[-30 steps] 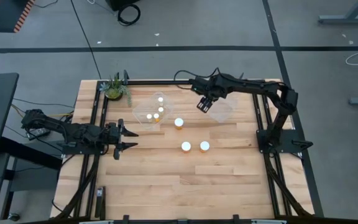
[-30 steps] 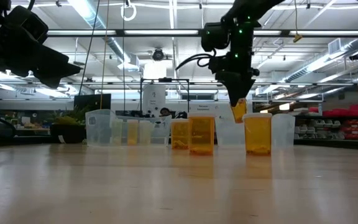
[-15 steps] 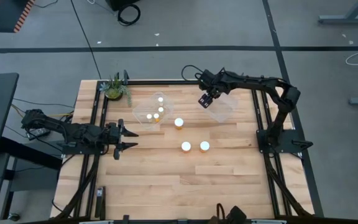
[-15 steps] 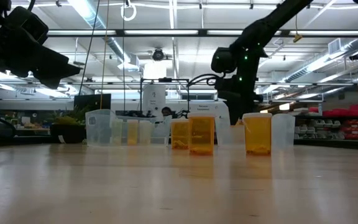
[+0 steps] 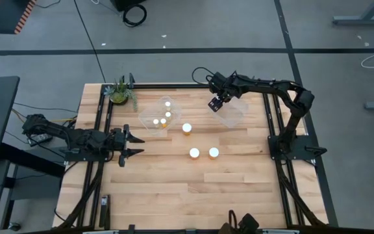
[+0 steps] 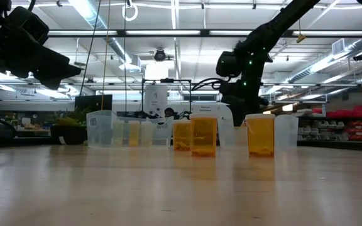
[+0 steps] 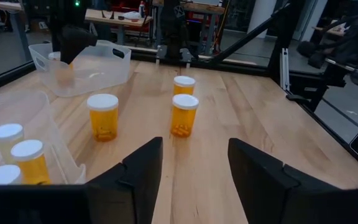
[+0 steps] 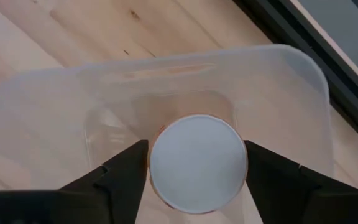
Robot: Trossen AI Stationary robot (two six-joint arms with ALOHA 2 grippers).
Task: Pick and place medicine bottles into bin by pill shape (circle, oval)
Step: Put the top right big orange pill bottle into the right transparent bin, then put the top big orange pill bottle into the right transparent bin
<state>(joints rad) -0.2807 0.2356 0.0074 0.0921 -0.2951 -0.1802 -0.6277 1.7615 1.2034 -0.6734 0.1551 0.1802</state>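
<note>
My right gripper [image 8: 197, 177] points down into the clear right bin [image 5: 234, 115]. Its fingers stand open on either side of a white-capped orange medicine bottle [image 8: 197, 163] in that bin. Three orange bottles stand on the table [image 5: 187, 128] [image 5: 194, 153] [image 5: 213, 153]. The clear left bin [image 5: 149, 120] holds four more bottles [image 5: 166, 114]. Near the table's left edge my left gripper [image 5: 132, 144] is open, level and holds nothing. My right gripper has a finger [image 8: 126, 177] close beside each side of the bottle's white cap [image 8: 160, 163], coming from above. The cap fills the space between the fingers. I cannot tell whether they touch it, or whether the bottle rests on the bin's floor.
A small potted plant [image 5: 119, 91] stands at the far left corner. Black frame rails [image 5: 174, 85] run along the table's far and side edges. Bare wood lies in the near half of the table [image 5: 193, 188].
My right gripper has gone down and a little toward the far edge, carrying the orange bottle from above the table down into the right bin. Most of that came early in the second.
</note>
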